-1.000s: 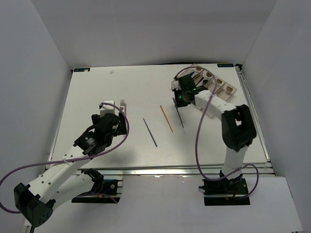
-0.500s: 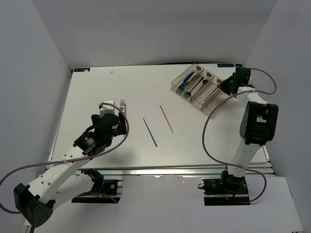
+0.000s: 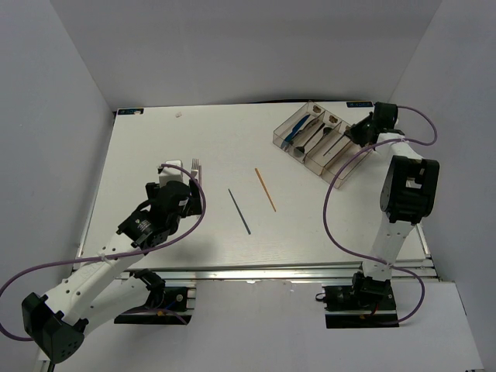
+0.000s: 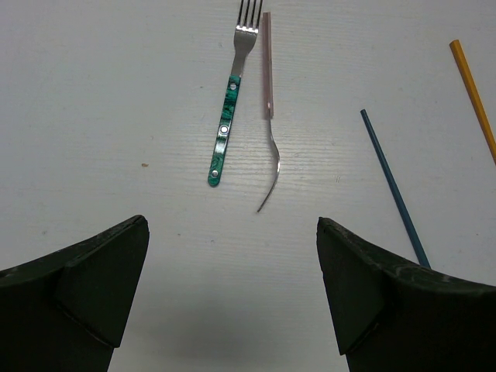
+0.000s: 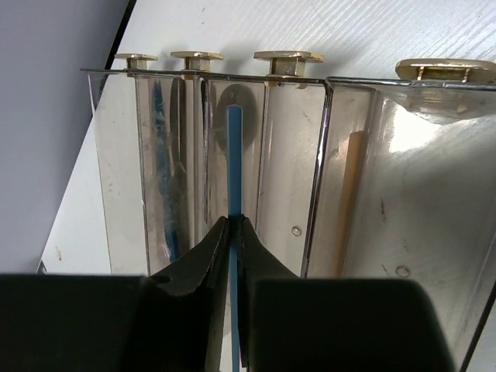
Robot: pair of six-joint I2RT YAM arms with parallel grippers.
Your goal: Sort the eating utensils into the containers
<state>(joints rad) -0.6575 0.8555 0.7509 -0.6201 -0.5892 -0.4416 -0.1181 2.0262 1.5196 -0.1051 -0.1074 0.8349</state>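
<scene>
Careful: your right gripper pinches the blue chopstick over a middle compartment of the bins, so a crooked release could tip it across the thin wall, while your left gripper hangs open above the fork.

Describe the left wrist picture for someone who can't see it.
A teal-handled fork lies on a white table beside a pink-handled utensil; a blue chopstick and an orange one lie to the right. The open left gripper's fingers frame the bottom.
</scene>
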